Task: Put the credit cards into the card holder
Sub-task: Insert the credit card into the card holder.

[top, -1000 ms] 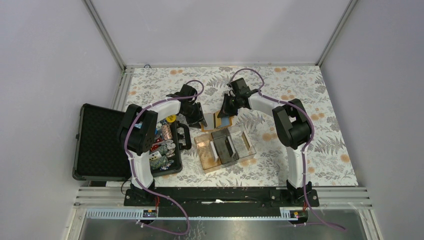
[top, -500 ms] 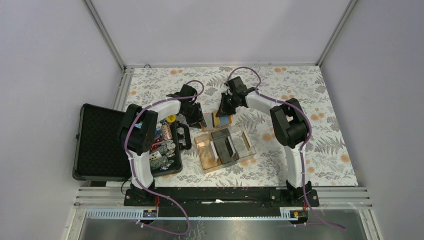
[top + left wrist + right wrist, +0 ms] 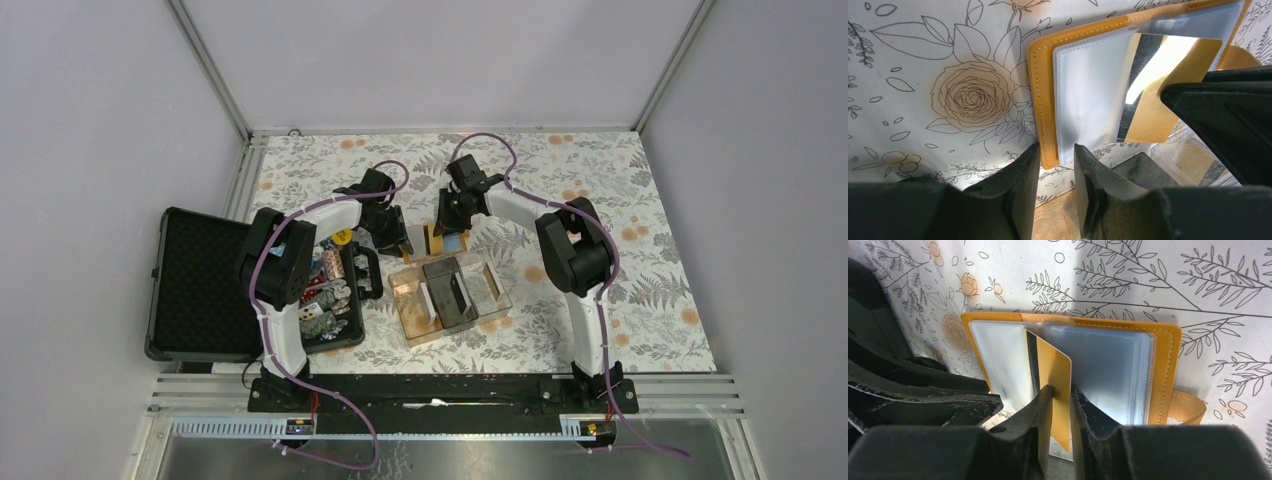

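The orange card holder lies open on the floral table, its clear plastic sleeves facing up. My right gripper is slightly open around a gold credit card with a black stripe. The card stands on edge over the holder's middle, its far edge among the sleeves. My left gripper hovers at the holder's near-left corner. Its fingers stand a narrow gap apart with the holder's corner between them.
A clear divided tray sits just in front of the holder, with cards standing in its compartments. To the left lies an open black hard case with colourful chips. Metal rails border the table at left and front.
The right gripper has moved slightly down with the gold card, still over the holder's middle. The left arm has stayed in place.
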`<move>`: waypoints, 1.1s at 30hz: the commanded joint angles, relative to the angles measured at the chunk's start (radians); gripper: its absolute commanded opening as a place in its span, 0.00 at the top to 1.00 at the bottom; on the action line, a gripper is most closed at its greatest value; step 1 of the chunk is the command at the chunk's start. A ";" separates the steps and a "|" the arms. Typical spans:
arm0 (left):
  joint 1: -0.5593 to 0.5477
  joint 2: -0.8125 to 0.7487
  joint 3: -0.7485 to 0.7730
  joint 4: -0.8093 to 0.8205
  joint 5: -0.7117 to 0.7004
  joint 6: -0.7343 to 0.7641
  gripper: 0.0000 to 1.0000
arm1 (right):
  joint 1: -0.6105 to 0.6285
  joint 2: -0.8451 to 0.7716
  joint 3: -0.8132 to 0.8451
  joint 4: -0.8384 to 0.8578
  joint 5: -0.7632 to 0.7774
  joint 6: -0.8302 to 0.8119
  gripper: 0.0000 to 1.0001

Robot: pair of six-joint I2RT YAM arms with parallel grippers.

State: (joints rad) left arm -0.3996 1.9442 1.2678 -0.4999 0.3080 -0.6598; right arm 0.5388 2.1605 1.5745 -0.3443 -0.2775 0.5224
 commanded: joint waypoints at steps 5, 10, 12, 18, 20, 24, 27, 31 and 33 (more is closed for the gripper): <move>-0.012 0.005 0.039 0.030 -0.005 0.011 0.67 | 0.026 0.051 0.070 -0.108 0.072 -0.056 0.68; -0.012 0.008 0.042 0.031 -0.004 0.015 0.67 | 0.044 0.072 0.103 -0.130 0.094 -0.074 0.67; -0.012 0.009 0.044 0.031 -0.005 0.016 0.67 | 0.054 0.091 0.140 -0.164 0.104 -0.085 0.67; -0.012 0.013 0.044 0.031 -0.004 0.020 0.67 | 0.073 0.107 0.170 -0.177 0.091 -0.086 0.66; -0.012 0.015 0.046 0.031 -0.005 0.022 0.67 | 0.079 0.111 0.175 -0.177 0.080 -0.084 0.66; -0.012 0.017 0.046 0.031 -0.006 0.022 0.67 | 0.094 0.118 0.189 -0.177 0.064 -0.081 0.65; -0.012 0.017 0.047 0.032 -0.007 0.025 0.67 | 0.106 0.125 0.203 -0.177 0.065 -0.076 0.63; -0.010 0.013 0.047 0.036 -0.007 0.028 0.67 | 0.126 0.127 0.217 -0.176 0.074 -0.075 0.60; -0.010 0.013 0.046 0.037 -0.006 0.028 0.67 | 0.132 0.120 0.219 -0.176 0.082 -0.075 0.58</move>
State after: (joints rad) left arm -0.4038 1.9484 1.2766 -0.5110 0.3069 -0.6445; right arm 0.6170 2.2581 1.7668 -0.4927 -0.1886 0.4473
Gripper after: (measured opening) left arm 0.333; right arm 0.405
